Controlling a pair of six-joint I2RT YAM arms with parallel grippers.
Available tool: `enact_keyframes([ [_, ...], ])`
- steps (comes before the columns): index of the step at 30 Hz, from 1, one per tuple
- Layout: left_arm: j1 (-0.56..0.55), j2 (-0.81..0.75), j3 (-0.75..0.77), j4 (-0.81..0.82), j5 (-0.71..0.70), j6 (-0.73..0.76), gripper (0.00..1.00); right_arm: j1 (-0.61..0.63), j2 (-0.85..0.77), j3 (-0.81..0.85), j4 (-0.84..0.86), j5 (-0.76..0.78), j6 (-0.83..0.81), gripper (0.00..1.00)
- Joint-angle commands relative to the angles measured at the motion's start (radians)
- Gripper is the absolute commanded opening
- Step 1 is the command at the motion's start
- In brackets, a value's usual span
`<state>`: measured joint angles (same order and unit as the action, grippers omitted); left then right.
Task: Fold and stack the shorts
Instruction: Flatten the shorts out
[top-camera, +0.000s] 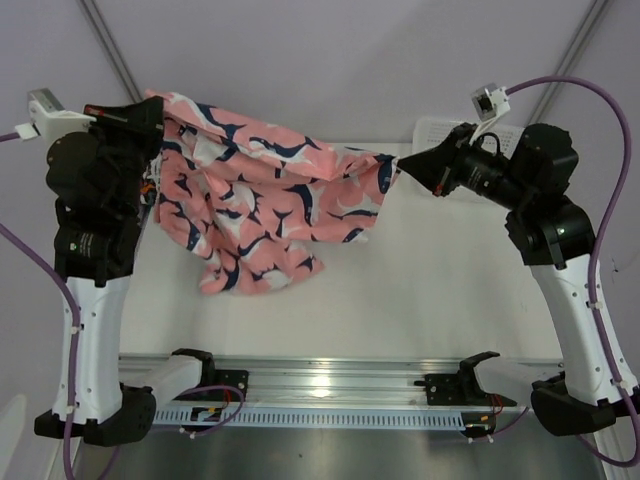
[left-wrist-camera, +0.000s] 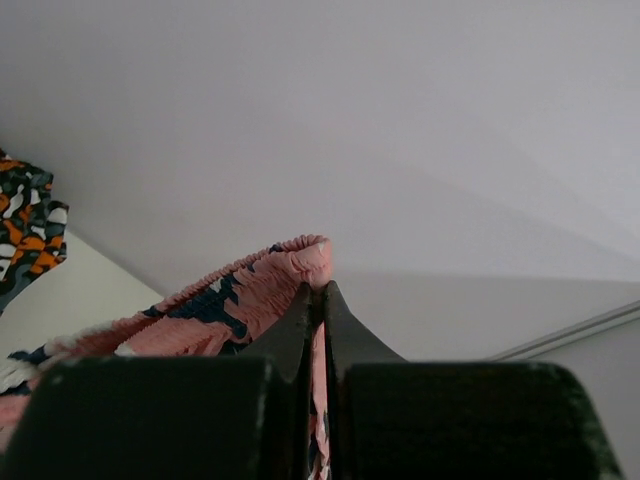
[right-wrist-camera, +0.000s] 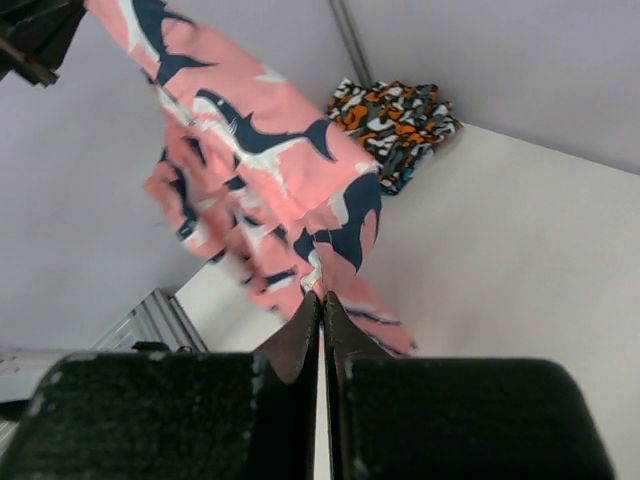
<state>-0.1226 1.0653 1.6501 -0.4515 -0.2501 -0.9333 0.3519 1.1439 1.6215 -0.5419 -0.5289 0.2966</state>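
The pink-navy-white shorts (top-camera: 260, 190) hang stretched in the air between both arms, their lower part drooping toward the white table (top-camera: 440, 300). My left gripper (top-camera: 158, 125) is shut on the gathered waistband (left-wrist-camera: 250, 290) at the upper left, with fabric pinched between its tips (left-wrist-camera: 318, 290). My right gripper (top-camera: 400, 163) is shut on the opposite end of the same shorts (right-wrist-camera: 250, 150), fabric caught at its tips (right-wrist-camera: 322, 297). Folded orange-black-white camouflage shorts (right-wrist-camera: 395, 118) lie at the table's far corner, with a blue-teal edge (right-wrist-camera: 400, 180) showing beneath them. The camouflage print (left-wrist-camera: 25, 225) also shows in the left wrist view.
A white mesh basket (top-camera: 440, 130) stands at the back right, behind the right gripper. A metal rail (top-camera: 320, 385) runs along the near edge between the arm bases. Grey tent walls close in the back and sides.
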Motion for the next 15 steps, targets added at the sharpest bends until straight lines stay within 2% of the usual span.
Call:
enact_keyframes([
  [1, -0.003, -0.021, 0.137, 0.044, 0.011, 0.021, 0.00, -0.024, -0.013, 0.138, 0.053, -0.175, 0.019, 0.00],
  [10, -0.003, -0.208, 0.070, 0.076, 0.067, -0.018, 0.00, -0.025, -0.144, 0.182, 0.123, -0.361, 0.099, 0.00],
  [15, -0.003, -0.309, 0.097, 0.063, 0.074, -0.027, 0.00, -0.025, -0.180, 0.293, 0.158, -0.418, 0.200, 0.00],
])
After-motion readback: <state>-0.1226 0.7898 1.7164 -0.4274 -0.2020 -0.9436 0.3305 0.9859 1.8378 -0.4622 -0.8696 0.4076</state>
